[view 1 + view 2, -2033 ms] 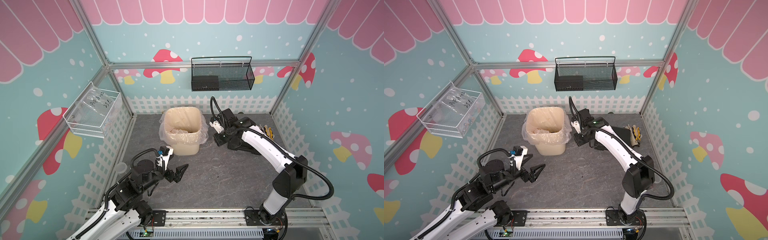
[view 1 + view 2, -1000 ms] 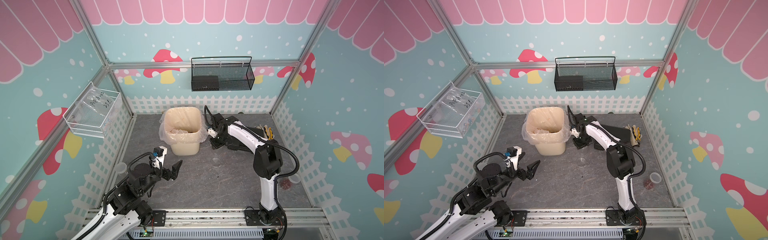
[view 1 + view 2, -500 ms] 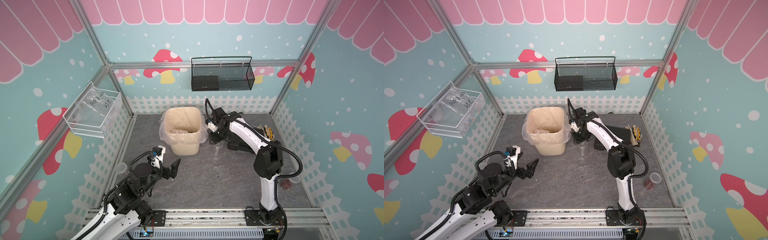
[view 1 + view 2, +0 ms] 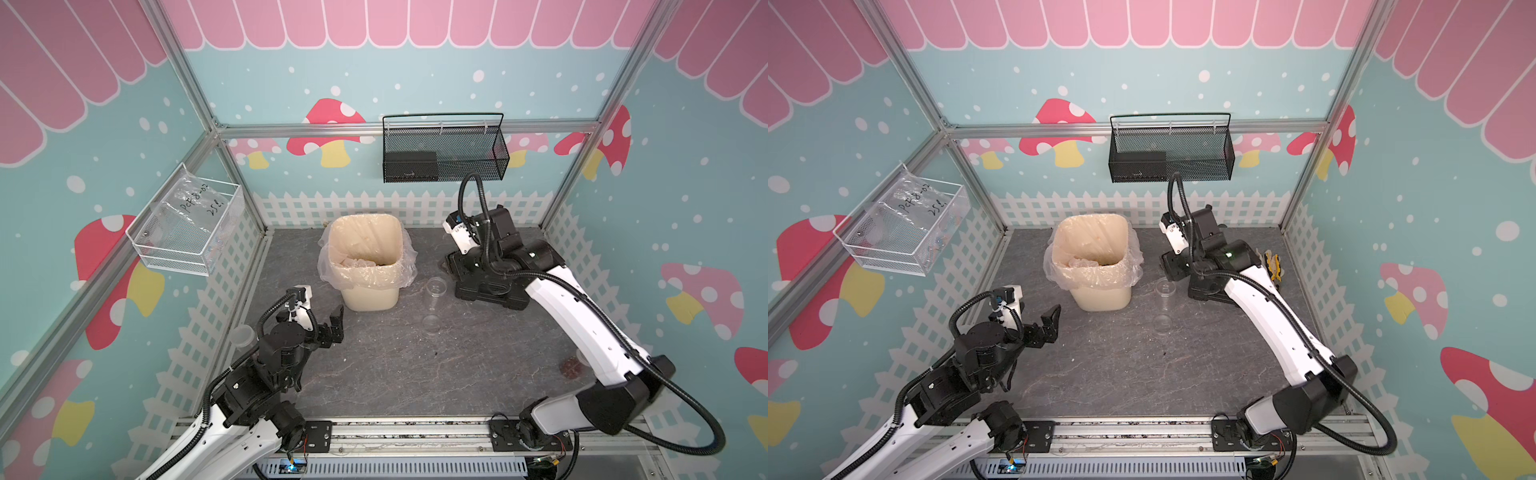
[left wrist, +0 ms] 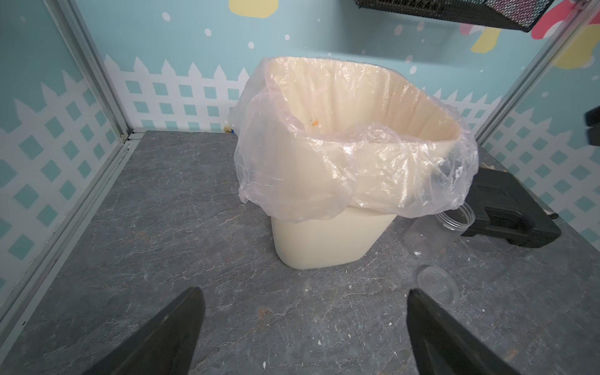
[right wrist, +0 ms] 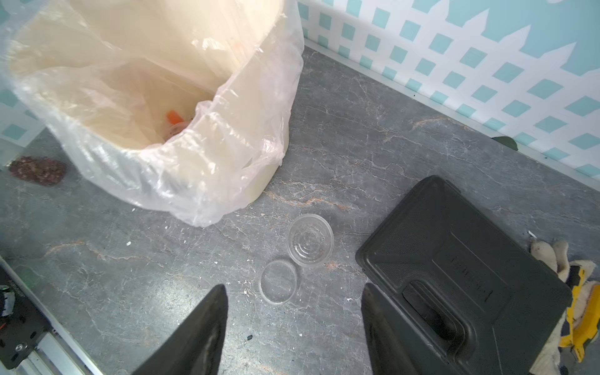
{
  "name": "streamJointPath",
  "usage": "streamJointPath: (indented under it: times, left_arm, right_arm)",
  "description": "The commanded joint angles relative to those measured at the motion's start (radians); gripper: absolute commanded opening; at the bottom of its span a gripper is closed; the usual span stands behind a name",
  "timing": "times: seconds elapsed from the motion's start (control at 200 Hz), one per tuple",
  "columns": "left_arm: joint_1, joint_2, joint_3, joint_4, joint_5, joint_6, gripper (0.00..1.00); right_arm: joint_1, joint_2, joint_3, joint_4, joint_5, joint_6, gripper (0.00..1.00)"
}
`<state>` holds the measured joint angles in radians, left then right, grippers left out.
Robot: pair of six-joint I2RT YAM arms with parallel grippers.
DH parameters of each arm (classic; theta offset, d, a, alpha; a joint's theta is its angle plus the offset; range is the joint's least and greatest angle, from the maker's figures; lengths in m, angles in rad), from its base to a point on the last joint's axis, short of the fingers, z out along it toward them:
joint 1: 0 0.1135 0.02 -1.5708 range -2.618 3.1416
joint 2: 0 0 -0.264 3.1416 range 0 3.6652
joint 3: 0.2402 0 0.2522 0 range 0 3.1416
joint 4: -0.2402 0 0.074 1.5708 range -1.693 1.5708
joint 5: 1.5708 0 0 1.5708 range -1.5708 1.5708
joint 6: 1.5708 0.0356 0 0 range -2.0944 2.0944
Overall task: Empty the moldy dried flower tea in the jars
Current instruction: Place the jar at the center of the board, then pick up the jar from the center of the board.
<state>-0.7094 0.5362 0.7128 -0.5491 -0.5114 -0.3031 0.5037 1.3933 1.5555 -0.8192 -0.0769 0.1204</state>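
Observation:
An empty clear jar (image 4: pixel 436 291) (image 4: pixel 1163 293) (image 5: pixel 435 232) (image 6: pixel 310 242) stands upright on the grey floor, between the cream bin and the black case. My right gripper (image 6: pixel 293 292) (image 4: pixel 451 268) hangs above and behind it, open, with nothing between its fingers. Near the right fence a second jar holding reddish-brown tea (image 4: pixel 570 368) shows partly behind my right arm. A third jar (image 4: pixel 241 336) sits by the left fence; its brown tea (image 6: pixel 37 170) shows in the right wrist view. My left gripper (image 4: pixel 324 320) (image 4: pixel 1034 322) (image 5: pixel 303 298) is open and empty, in front of the bin.
The cream bin (image 4: pixel 365 297) (image 5: pixel 324 240) with a plastic liner stands at the back middle. A flat clear lid (image 4: pixel 432 323) (image 6: pixel 278 281) lies just in front of the empty jar. A black case (image 4: pixel 490 286) (image 6: pixel 454 259) and gloves (image 4: pixel 1273 266) lie at the back right.
My right gripper has opened and lifted off the jar, which now stands free on the floor. The right arm's elbow has swung out to the right. The left arm has shifted to the left.

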Motion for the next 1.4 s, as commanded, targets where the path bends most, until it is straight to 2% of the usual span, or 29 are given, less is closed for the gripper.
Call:
streamJointPath:
  times: [0.0,0.14,0.355,0.53,0.64,0.69,0.835,0.961,1.121,1.231,1.396]
  left_arm:
    - [-0.004,0.029,0.075,-0.111,-0.084,-0.054,1.0]
    - [-0.005,0.055,0.133,-0.199,-0.109,-0.09,1.0]
    - [-0.005,0.054,0.217,-0.387,-0.258,-0.317,1.0]
    - [-0.004,0.133,0.327,-0.685,-0.445,-0.557,0.99]
    - [0.004,0.192,0.38,-0.884,-0.507,-0.724,0.98]
    - [0.023,0.204,0.385,-0.939,-0.514,-0.754,0.97]
    - [0.18,0.181,0.36,-0.939,-0.434,-0.711,0.96]
    - [0.319,0.152,0.353,-0.841,-0.357,-0.584,0.95]
    - [0.515,0.245,0.38,-0.761,-0.213,-0.446,0.99]
    - [0.64,0.295,0.361,-0.709,-0.089,-0.413,0.99]
    - [0.752,0.343,0.337,-0.651,-0.027,-0.358,0.99]
  right_arm:
    - [-0.001,-0.124,-0.169,0.17,0.009,-0.02,0.71]
    - [-0.002,-0.332,-0.39,0.347,0.014,-0.008,0.8]
    - [-0.001,-0.572,-0.669,0.581,-0.023,0.078,0.84]
    - [-0.001,-0.653,-0.827,0.717,-0.07,0.146,0.84]
    - [-0.001,-0.664,-0.888,0.771,-0.112,0.182,0.84]
    - [-0.001,-0.663,-0.908,0.788,-0.124,0.193,0.84]
    - [-0.001,-0.658,-0.952,0.842,-0.166,0.208,0.84]
    - [-0.002,-0.64,-0.954,0.858,-0.184,0.201,0.84]
    - [-0.001,-0.621,-0.959,0.882,-0.199,0.197,0.84]
    - [-0.001,-0.614,-0.968,0.897,-0.207,0.203,0.84]
    - [-0.001,-0.616,-0.987,0.905,-0.208,0.205,0.84]
